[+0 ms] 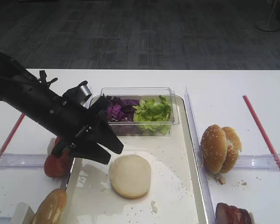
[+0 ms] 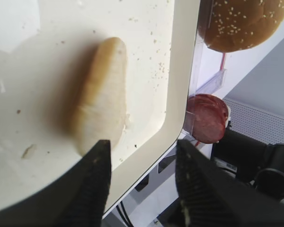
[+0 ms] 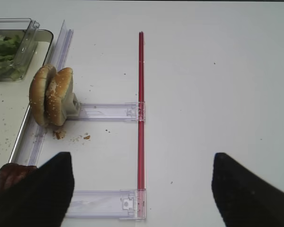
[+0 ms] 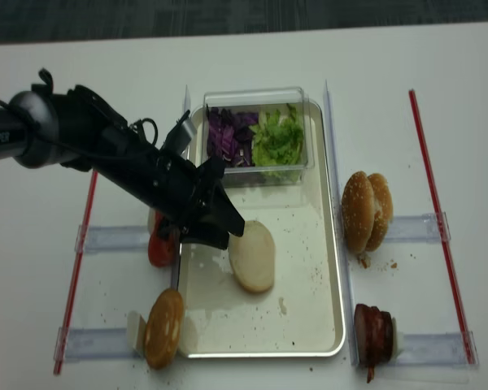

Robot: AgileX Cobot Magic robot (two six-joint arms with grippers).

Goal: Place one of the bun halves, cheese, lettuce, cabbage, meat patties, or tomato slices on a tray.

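At frame centre a pale-cream bun half (image 1: 129, 175) is lying on the crumb-speckled off-white tray (image 1: 175, 154); purple cabbage (image 1: 119, 111) and green lettuce (image 1: 153, 113) are showing above

Pale-cream round bun half (image 1: 129, 175) lies flat on the tray (image 1: 177, 154) — about midway across, mid-length; purple cabbage (image 1: 119, 110) and green lettuce (image 1: 153, 113) sit at the tray's far end.

Left arm (image 4: 89, 150): matte black, bulky segments, loose black cables, white "PiPER" lettering; tapered, ridged black fingers (image 2: 97, 184).
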